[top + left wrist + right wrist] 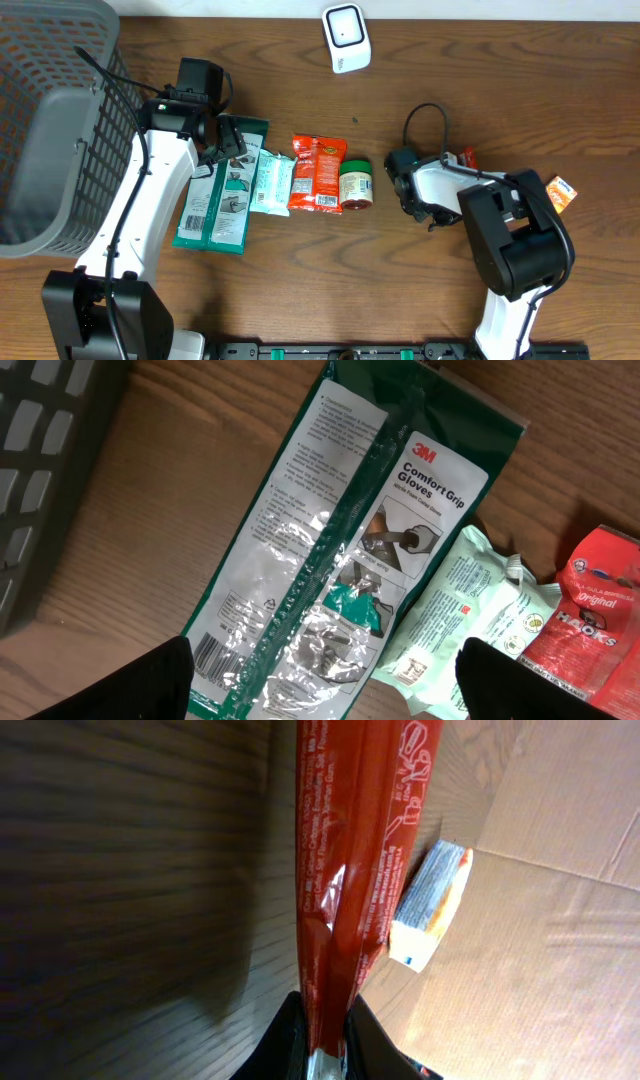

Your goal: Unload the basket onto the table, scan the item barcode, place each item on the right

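Pinching the red packet (pixel 345 850) by only its tip on the right side, the right gripper (pixel 322 1025) could totally let it slip or flop away from the far scanner (pixel 346 38), while the left gripper (pixel 325 680) hangs wide open over the glove pack (pixel 340 540), holding nothing.

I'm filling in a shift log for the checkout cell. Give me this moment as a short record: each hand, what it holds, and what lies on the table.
left hand: open, above the glove packet, holding nothing
right hand: shut on a red packet
white scanner: at the table's far edge
row on table: glove packet, pale packet, red snack bag, jar
basket: grey, far left
barcode: visible on the glove packet
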Robot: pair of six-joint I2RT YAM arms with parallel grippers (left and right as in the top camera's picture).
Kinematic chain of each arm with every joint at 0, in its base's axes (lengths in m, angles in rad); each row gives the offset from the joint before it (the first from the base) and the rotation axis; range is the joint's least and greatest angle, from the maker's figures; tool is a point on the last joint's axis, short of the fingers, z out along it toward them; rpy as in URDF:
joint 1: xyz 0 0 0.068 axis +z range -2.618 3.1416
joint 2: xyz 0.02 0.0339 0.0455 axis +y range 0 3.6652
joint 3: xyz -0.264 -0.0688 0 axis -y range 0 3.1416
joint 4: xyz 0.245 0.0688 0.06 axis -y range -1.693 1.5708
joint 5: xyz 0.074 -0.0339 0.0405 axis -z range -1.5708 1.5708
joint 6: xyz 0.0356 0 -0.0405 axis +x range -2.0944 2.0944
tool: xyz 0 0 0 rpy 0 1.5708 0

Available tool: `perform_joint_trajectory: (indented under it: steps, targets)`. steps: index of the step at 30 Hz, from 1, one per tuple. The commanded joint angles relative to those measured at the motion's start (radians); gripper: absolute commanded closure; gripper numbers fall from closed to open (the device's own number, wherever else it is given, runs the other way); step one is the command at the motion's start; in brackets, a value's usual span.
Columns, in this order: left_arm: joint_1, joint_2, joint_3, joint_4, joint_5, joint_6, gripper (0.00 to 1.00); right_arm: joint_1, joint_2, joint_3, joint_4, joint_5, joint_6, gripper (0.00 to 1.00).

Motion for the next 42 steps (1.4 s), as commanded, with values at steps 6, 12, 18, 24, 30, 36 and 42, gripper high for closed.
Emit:
perform_joint_trajectory:
  steps: [6,12,18,24,30,36,42]
  targets:
    - [0.0,0.002,-0.003,-0.003,-0.006,0.006,0.16,0.051,0.005,0.013,-0.008,0.008,0.017,0.99]
    - [0.0,0.002,-0.003,-0.003,-0.006,0.006,0.16,0.063,0.005,0.013,-0.02,0.026,0.081,0.99]
    - [0.0,0.002,-0.003,-0.003,-0.006,0.006,0.16,0.08,0.005,0.013,-0.006,0.032,0.156,0.99]
    - [0.0,0.002,-0.003,-0.003,-0.006,0.006,0.16,0.078,0.005,0.013,0.034,0.081,0.175,0.99]
    - [0.0,0.002,-0.003,-0.003,-0.006,0.006,0.16,0.048,0.005,0.013,0.042,0.218,0.175,0.99]
    - [0.0,0.002,-0.003,-0.003,-0.006,0.006,0.16,0.016,0.007,0.013,0.112,0.106,0.175,0.99]
    - [0.0,0.002,-0.003,-0.003,-0.006,0.006,0.16,0.016,0.007,0.013,0.155,-0.019,0.175,0.99]
